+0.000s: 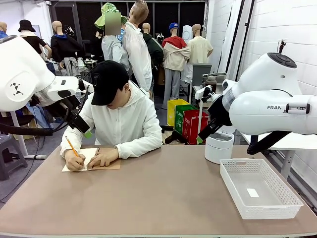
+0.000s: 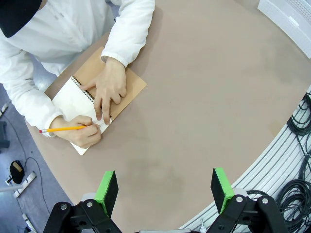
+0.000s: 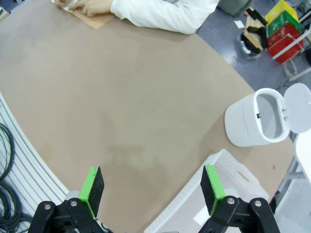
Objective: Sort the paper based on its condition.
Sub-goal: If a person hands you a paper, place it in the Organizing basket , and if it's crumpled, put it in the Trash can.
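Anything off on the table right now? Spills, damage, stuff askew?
Nothing stands out. The person writes with a pencil in the spiral notebook; the white basket and the open-lidded bin sit upright on the table; left gripper and right gripper hover open, holding nothing.

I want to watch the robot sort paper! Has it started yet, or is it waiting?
Nothing looks sorted yet: the white basket and the open bin hold no sheets that I can see. Right now the person is writing in the notebook with a pencil, while the left gripper and the right gripper hang open and empty above the table. All the sorting is left.
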You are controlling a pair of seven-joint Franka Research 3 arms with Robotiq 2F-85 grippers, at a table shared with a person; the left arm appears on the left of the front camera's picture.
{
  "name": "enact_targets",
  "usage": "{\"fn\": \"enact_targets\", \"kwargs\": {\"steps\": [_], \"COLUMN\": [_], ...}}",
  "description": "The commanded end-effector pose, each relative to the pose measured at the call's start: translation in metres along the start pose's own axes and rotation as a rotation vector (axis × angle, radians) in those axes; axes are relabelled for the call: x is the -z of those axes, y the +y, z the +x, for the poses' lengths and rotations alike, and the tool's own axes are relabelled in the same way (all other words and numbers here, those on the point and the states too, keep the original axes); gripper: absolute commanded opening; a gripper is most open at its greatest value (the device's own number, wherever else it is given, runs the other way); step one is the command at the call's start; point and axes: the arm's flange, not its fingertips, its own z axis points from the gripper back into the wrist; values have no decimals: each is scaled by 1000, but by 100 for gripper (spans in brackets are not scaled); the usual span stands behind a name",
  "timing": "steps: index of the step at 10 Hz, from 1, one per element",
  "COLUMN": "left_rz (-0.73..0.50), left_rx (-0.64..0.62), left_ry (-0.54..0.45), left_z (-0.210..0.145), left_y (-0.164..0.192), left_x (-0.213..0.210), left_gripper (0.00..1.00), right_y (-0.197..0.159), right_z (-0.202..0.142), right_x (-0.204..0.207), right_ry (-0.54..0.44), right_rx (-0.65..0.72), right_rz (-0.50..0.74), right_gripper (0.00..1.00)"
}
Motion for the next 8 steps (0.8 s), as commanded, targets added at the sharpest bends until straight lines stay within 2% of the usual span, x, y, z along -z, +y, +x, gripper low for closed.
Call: {"fn": "enact_targets", "kwargs": {"steps": [1,8], "left_rz": [-18,-18], "left_rx": [8,8], "left_ry": [-6,-6], "left_z": [0,0], "left_y": [-1,-1], "left_x": [-1,-1], "left_gripper": [100,100], "right_y": [0,0], "right_z": [0,0], "right_x": [0,0], "right_ry": [-1,-1], "right_rx": [0,0], "right_rz": [4,4], "right_gripper": [100,100]}}
